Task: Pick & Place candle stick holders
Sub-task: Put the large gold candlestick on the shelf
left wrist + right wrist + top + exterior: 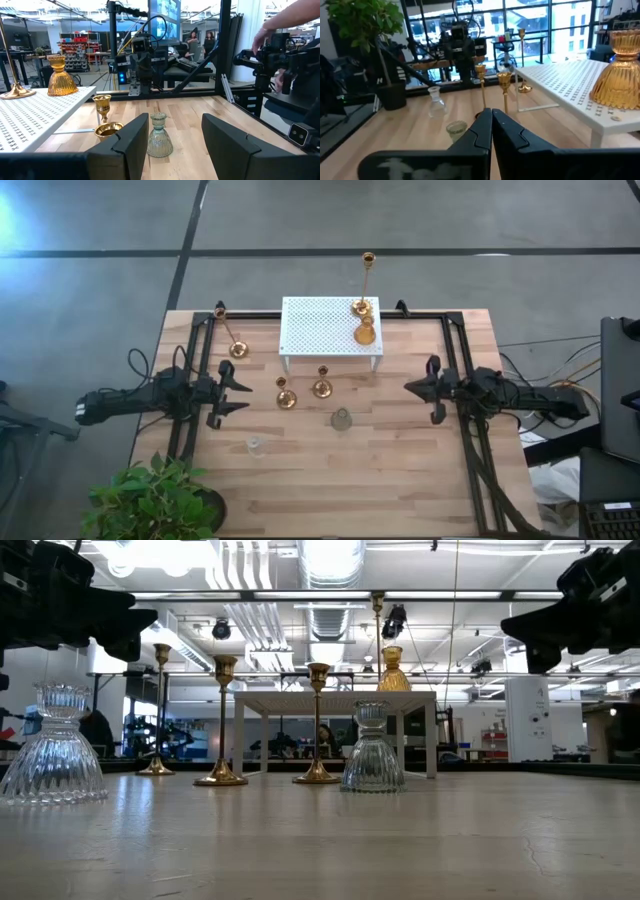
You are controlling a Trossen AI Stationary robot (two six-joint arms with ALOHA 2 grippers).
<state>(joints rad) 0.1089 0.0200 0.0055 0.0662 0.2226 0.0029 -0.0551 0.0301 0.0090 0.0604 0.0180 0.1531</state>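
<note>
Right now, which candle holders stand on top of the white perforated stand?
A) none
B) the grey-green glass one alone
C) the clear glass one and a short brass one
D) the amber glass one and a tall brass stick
D: in the high view the amber glass holder and a tall brass stick stand at one corner of the white stand.

Surface (400, 480): pale wood planks, matt, visible grain.
Stand (320, 325): white perforated sheet metal, matt painted finish.
Tall candle stick holder (366, 280), far edge: polished brass, glossy.
Second tall holder (230, 332), near far-left corner: same bright brass.
Two short holders (285, 392) (322, 383): shiny brass.
Amber holder (365, 332): ribbed glass, glossy.
Clear holder (256, 445): ribbed transparent glass.
Grey-green holder (342, 419): ribbed tinted glass.
Left gripper (240, 388), right gripper (408, 387): dark matt plastic-looking jaws.
</note>
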